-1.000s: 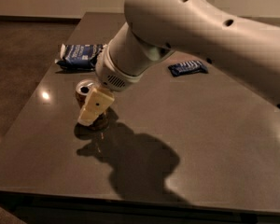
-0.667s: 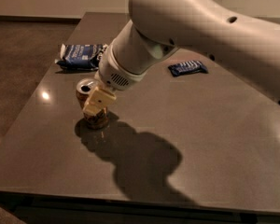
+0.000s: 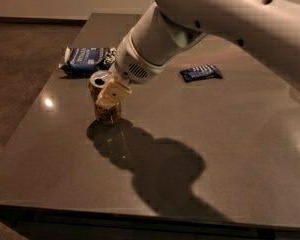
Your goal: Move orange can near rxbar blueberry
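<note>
The orange can (image 3: 107, 113) stands upright in the left middle of the dark table (image 3: 230, 149), its silver top showing. My gripper (image 3: 109, 99) is shut on the can's upper body, with one pale finger (image 3: 113, 93) across its front and the other hidden behind it. The can hangs just above the table, over its own shadow. The rxbar blueberry (image 3: 201, 73), a small flat dark blue wrapper, lies far to the right of the can, toward the back of the table.
A larger blue and white snack bag (image 3: 87, 60) lies behind the can near the table's left edge. My white arm (image 3: 225, 14) spans the upper right of the view and casts a big shadow on the table's front middle.
The gripper has closed around the can, and the can has risen a little and shifted slightly right. The bar and the bag have not moved.
</note>
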{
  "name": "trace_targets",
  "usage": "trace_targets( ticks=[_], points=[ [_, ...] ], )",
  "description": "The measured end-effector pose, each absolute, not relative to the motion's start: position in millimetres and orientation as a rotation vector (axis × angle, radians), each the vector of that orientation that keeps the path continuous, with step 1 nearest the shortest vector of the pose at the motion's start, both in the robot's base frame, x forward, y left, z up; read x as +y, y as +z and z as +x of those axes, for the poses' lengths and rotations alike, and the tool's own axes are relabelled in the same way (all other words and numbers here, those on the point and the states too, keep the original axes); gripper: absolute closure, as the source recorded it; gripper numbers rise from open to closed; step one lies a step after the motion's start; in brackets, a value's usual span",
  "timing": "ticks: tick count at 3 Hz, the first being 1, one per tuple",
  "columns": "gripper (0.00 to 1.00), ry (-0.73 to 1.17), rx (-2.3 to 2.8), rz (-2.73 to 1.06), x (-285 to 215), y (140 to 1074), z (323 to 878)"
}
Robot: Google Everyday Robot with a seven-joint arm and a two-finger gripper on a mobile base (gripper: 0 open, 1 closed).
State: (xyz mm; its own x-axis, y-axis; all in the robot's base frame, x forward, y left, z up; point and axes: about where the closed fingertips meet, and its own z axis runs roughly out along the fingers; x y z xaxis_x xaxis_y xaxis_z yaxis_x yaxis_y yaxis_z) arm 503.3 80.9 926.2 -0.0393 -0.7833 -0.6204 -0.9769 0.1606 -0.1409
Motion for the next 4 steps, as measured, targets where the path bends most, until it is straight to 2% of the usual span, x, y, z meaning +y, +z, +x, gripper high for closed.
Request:
trace_targets(
  ticks=[1,4],
  points=[
    [1.0,0.413,1.922,-1.611,49,939,530],
    [1.0,0.293,2.094,-1.462,-39,936,584]
  ],
)
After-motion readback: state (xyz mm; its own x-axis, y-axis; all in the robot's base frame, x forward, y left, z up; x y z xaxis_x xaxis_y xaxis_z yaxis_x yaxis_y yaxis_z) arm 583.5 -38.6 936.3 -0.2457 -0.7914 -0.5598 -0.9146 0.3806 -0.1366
